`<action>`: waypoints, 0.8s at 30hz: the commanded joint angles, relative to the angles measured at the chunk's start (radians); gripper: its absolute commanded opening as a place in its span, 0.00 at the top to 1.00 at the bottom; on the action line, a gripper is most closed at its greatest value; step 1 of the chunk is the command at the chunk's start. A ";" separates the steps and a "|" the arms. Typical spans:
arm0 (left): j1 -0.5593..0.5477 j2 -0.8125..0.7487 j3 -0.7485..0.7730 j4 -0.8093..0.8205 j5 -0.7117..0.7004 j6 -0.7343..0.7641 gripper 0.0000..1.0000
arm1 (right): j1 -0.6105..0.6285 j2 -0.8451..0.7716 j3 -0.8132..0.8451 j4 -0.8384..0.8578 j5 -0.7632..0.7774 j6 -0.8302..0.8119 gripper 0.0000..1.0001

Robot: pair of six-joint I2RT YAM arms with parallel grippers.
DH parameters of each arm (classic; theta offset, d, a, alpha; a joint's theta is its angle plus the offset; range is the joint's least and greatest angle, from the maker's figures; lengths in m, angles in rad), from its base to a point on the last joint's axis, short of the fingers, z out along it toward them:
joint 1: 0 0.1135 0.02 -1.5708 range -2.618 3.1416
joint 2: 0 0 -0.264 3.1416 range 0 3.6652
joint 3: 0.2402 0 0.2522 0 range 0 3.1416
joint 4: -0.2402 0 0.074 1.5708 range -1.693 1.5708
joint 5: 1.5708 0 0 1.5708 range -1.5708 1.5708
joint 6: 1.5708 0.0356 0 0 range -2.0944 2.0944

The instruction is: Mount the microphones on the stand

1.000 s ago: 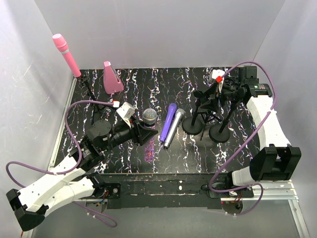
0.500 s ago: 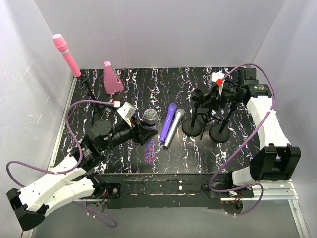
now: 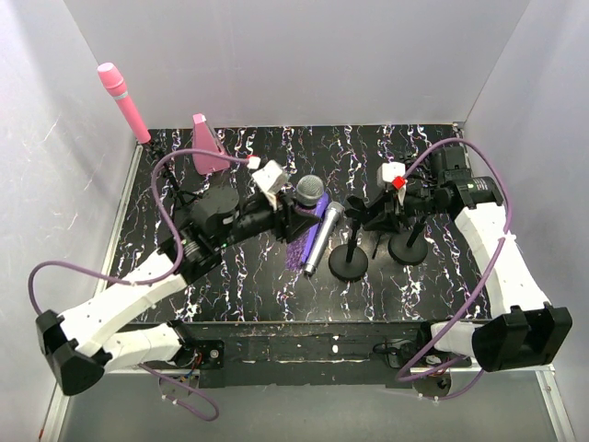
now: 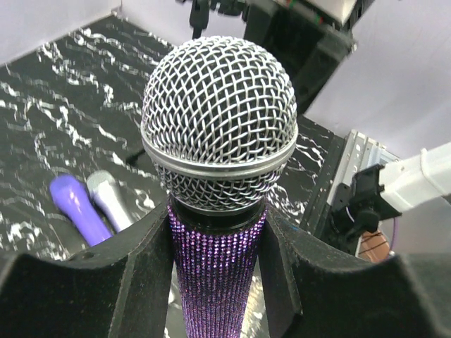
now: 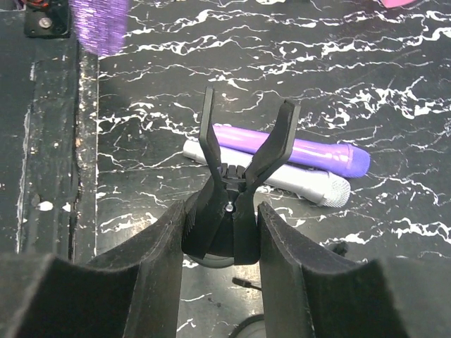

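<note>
My left gripper [image 3: 287,217] is shut on the glittery purple microphone [image 4: 218,127], just below its silver mesh head [image 3: 310,190], and holds it off the table near the stand [image 3: 349,262]. My right gripper [image 5: 222,239] is shut on the lower part of that stand's black clip [image 5: 243,162], whose prongs spread in a V. The plain purple microphone [image 5: 303,151] and the silver-grey microphone [image 5: 303,184] lie side by side on the table beyond the clip. A pink microphone [image 3: 124,101] sits clipped on a stand at the far left.
A second black stand [image 3: 408,249] is just right of the held one. A pink wedge-shaped block [image 3: 207,145] stands at the back left. The black marbled mat [image 3: 276,285] is walled by white panels on three sides. Purple cables loop by both arms.
The left arm has lifted the glittery microphone and carried it right and back toward the stand. The right gripper has closed on the clip and dragged the stand left and nearer.
</note>
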 commanded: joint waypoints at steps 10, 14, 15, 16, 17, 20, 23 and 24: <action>0.004 0.277 0.260 0.253 0.221 0.126 1.00 | 0.111 -0.092 -0.077 -0.098 -0.001 0.039 0.73; 0.002 0.327 0.301 0.252 0.278 0.134 1.00 | 0.112 -0.109 -0.098 -0.043 0.001 0.100 0.63; 0.004 0.336 0.309 0.253 0.295 0.131 1.00 | 0.112 -0.112 -0.104 -0.031 0.002 0.113 0.60; 0.004 0.347 0.313 0.258 0.307 0.126 1.00 | 0.112 -0.116 -0.106 -0.017 -0.001 0.131 0.57; 0.002 0.353 0.316 0.264 0.329 0.123 1.00 | 0.112 -0.121 -0.109 -0.004 -0.001 0.149 0.54; 0.004 0.373 0.329 0.276 0.361 0.105 1.00 | 0.112 -0.132 -0.113 0.023 -0.005 0.191 0.46; 0.004 0.381 0.332 0.281 0.373 0.101 1.00 | 0.109 -0.138 -0.115 0.039 -0.014 0.228 0.35; 0.004 0.384 0.333 0.281 0.378 0.100 1.00 | 0.106 -0.141 -0.118 0.040 -0.021 0.234 0.31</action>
